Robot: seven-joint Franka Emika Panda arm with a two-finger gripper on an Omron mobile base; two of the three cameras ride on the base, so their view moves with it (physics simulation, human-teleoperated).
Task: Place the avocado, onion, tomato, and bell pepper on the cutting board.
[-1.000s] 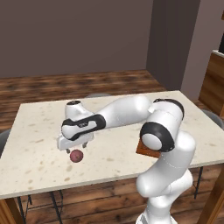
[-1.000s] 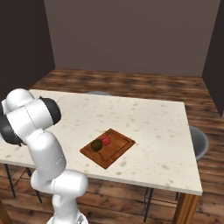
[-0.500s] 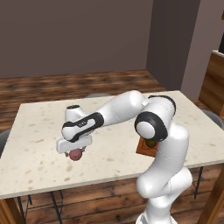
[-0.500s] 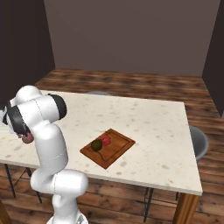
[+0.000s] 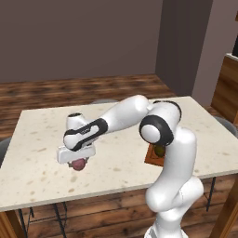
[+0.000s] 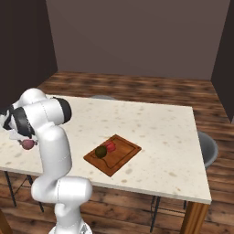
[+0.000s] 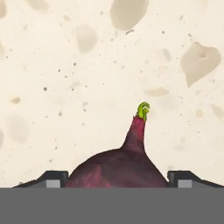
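While the white arm reached out low over the left part of the pale speckled stone table [image 5: 130, 158], its tool [image 5: 76, 158] hung directly above the dull pink-maroon round onion [image 5: 79, 163], which rested on the table top near the front edge. From the left base camera the onion showed just beneath the tool's white body, partly covered by it. From the right base camera the same onion [image 6: 28, 144] peeked out beside the arm's upper link, near the table's left edge. Seen along the hand, the onion [image 7: 120, 168] lay between the two dark fingertips [image 7: 52, 178], its tapered neck with a small green sprout pointing away from the tool. The jaws stood on either side of the onion's broad body; whether they pressed against it or were apart from its skin could not be told.

Well apart, toward the table's middle, lay the flat rectangular reddish-brown wooden cutting board [image 6: 123, 157]. On it sat the small dark olive-brown avocado [image 6: 100, 151], touching or just beside a bright red tomato [image 6: 110, 146].
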